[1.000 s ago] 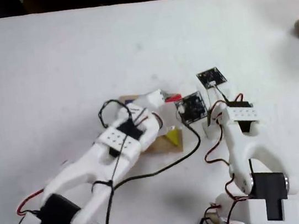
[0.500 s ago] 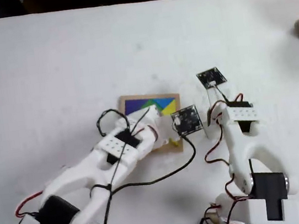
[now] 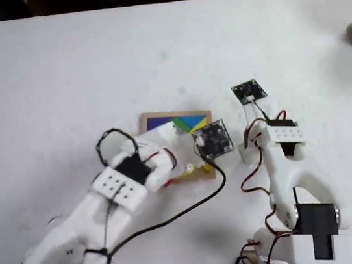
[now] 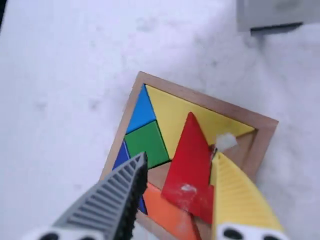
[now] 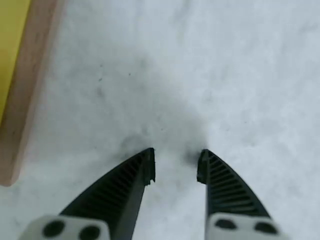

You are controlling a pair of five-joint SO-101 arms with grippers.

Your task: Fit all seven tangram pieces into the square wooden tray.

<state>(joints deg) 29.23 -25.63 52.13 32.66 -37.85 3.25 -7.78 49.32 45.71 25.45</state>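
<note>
Tangram pieces (image 4: 172, 120) lie in the square wooden tray (image 4: 201, 94), and the tray sits on the white table (image 3: 56, 70) in front of my two arms. From the left wrist I look down into the tray. I see a big yellow triangle (image 4: 200, 117) along one side. A light blue triangle (image 4: 142, 112) sits next to it, and a green square (image 4: 147, 145) is just under the blue one. A dark blue piece (image 4: 121, 156) and an orange piece (image 4: 167, 216) sit by the near rim. A red triangle (image 4: 190, 172) lies on a slant, with its tip reaching over the yellow triangle. Some bare wood shows beside it. My left tool (image 4: 180, 159) hangs over the tray, spread wide. The red triangle is between its grey finger and its yellow finger, close to the yellow one. It grips nothing that I can see. From above, my left arm (image 3: 118, 186) covers much of the tray, and the far rim peeks out. My right tool (image 5: 176, 165) is over bare table just beside the tray's edge. Its two tips are a little way apart with nothing between them.
</note>
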